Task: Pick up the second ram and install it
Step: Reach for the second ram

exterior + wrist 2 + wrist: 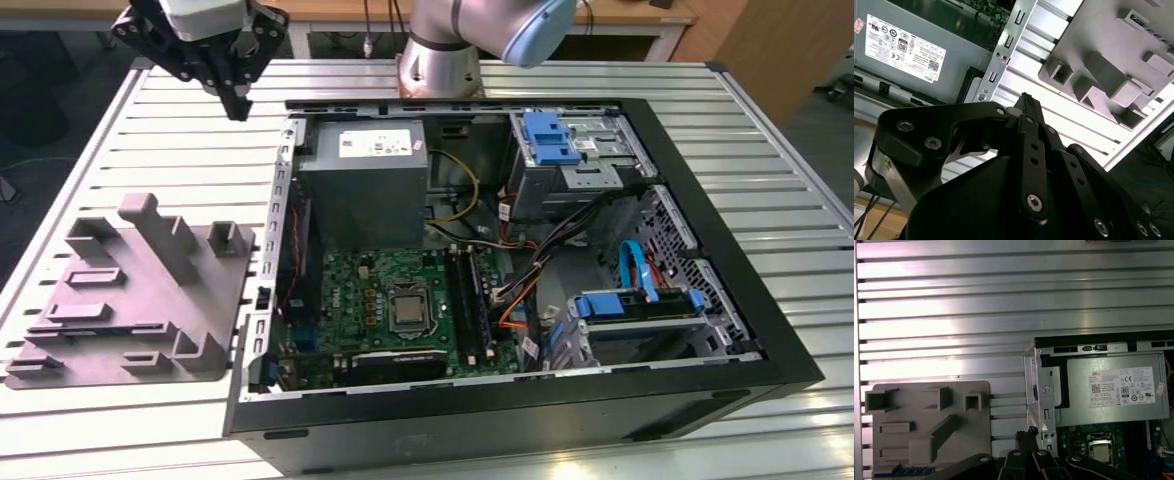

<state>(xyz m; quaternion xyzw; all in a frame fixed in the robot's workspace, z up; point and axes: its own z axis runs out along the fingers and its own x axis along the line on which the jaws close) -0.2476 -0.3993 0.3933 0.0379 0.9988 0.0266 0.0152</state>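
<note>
My gripper (240,108) hangs high over the slatted table, just outside the far corner of the open computer case (787,350) on the exterior view's left. Its black fingers (1026,102) are pressed together with nothing between them, and their tips also show in the first wrist view as the gripper (1026,434). A thin blue strip (906,471) lies in the grey plastic tray (979,450); it looks like the second ram. The green motherboard (360,285) with its long dark memory slots (467,300) lies inside the case.
The grey tray (134,300) with upright tabs sits on the exterior view's left of the case. Inside the case are the grey power supply (363,190), blue-tabbed drive bays (550,140) and loose cables (534,270). The arm's base (441,70) stands behind the case.
</note>
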